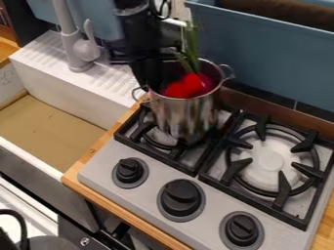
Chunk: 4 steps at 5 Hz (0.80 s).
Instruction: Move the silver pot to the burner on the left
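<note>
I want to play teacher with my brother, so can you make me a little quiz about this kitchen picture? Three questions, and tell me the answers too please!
1. Pick one: which burner is the silver pot over?
A) the right burner
B) the left burner

2. Count: how many black knobs are on the front of the stove?

3. True or false: something red shows inside the silver pot.

Key: 1. B; 2. three; 3. true
</note>
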Tool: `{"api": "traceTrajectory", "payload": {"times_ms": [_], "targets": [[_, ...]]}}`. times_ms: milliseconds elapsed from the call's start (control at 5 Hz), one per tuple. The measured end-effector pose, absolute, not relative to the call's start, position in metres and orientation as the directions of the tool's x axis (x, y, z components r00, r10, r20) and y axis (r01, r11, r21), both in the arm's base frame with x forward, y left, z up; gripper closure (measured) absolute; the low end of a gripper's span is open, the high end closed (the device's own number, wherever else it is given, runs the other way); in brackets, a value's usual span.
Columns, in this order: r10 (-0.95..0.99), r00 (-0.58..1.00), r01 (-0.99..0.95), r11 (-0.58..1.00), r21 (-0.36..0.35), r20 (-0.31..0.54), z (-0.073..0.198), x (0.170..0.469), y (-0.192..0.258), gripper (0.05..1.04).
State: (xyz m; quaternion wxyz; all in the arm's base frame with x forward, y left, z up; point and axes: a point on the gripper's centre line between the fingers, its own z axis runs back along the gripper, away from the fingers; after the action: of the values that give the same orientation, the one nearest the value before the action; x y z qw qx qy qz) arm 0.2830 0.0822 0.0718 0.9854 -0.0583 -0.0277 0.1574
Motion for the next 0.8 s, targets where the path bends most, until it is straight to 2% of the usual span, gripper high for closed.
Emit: {"api": "traceTrajectory", "payload": {"times_ms": [400, 800], "targets": [[0.309, 0.948, -0.303, 0.95, -0.078, 0.075, 0.063, 0.2967, 0.11, 1.029], [0.3, 0.952, -0.296, 0.952, -0.085, 0.051, 0.0602, 0.2875, 0.1067, 1.029]]}}
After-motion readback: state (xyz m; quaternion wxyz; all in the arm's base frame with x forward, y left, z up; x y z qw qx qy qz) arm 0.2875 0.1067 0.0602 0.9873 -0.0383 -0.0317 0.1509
